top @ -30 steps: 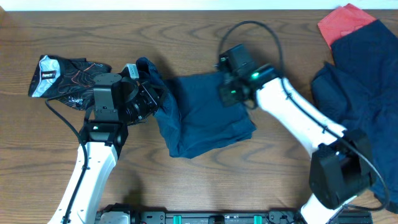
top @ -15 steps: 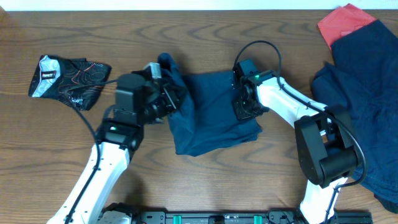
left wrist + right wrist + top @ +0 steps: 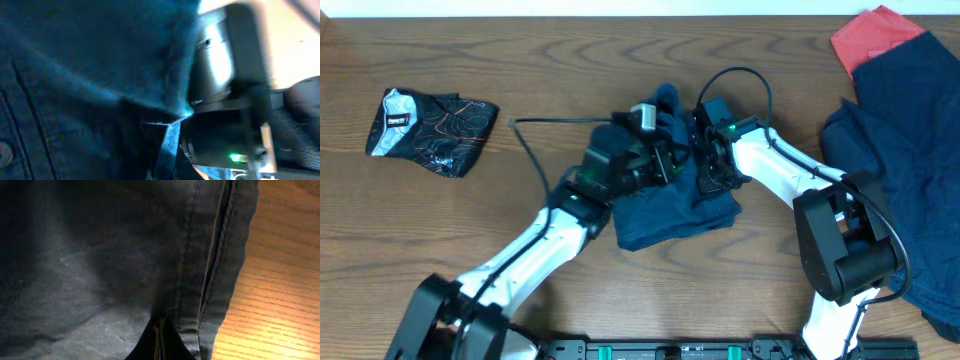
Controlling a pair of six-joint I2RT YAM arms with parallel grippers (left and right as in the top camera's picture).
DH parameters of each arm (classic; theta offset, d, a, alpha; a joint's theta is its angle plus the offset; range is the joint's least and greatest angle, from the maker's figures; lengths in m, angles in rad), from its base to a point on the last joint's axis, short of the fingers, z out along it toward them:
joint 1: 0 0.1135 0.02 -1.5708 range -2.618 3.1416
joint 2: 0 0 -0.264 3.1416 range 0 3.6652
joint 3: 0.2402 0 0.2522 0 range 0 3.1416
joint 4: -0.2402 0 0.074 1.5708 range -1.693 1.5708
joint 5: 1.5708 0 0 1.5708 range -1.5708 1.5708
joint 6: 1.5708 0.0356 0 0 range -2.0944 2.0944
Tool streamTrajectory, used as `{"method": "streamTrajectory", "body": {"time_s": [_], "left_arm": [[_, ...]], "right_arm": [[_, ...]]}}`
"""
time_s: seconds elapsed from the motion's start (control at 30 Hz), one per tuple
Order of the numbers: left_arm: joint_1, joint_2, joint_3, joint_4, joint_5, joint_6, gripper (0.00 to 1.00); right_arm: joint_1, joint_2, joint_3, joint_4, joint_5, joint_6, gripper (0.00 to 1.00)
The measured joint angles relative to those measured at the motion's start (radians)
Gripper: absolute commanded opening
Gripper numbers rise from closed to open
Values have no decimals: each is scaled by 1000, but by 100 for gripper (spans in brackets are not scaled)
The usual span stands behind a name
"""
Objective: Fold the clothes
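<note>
Left gripper (image 3: 658,160) has swept across the navy garment (image 3: 670,215) from its left edge to near its right edge, dragging that left edge along. A raised bunch of cloth now sits at the garment's top middle, where a second ago it hung off the left side. The right gripper (image 3: 712,168) hasn't shifted in the last half second. It sits on the garment's right part, just beside the left gripper, with the two almost touching. Left jaws are hidden by cloth in the left wrist view, which is part blurred denim and part right gripper, so the gap can't be read. The cloth travels with the gripper, so it looks clamped on the edge. In the right wrist view the right tips are drawn to a thin slit against the fabric next to a seam. Can't tell if a pinch of cloth is between them. The garment now looks narrower, roughly halved left over right, so I'd judge this fold nearly laid and only the release and flattening left. The small black piece (image 3: 428,125) lies well left of the garment, untouched. The navy pile (image 3: 900,150) and the red one (image 3: 870,35) lie well right of it, not yet folded.
</note>
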Motion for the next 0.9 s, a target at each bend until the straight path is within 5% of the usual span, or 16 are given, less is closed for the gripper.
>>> {"method": "streamTrajectory", "body": {"time_s": [0.13,0.6,0.9], "left_arm": [[-17,25,0,5,-1,-27,47],[134,24,2,-68,50,82,47],[201,40,2,-156,-155,255,47]], "right_arm": [[0,0,0,-2,0,1,2],[-161,-134,100,-253,97,66,10],[-173,-395,187,-236,-73,6,6]]}}
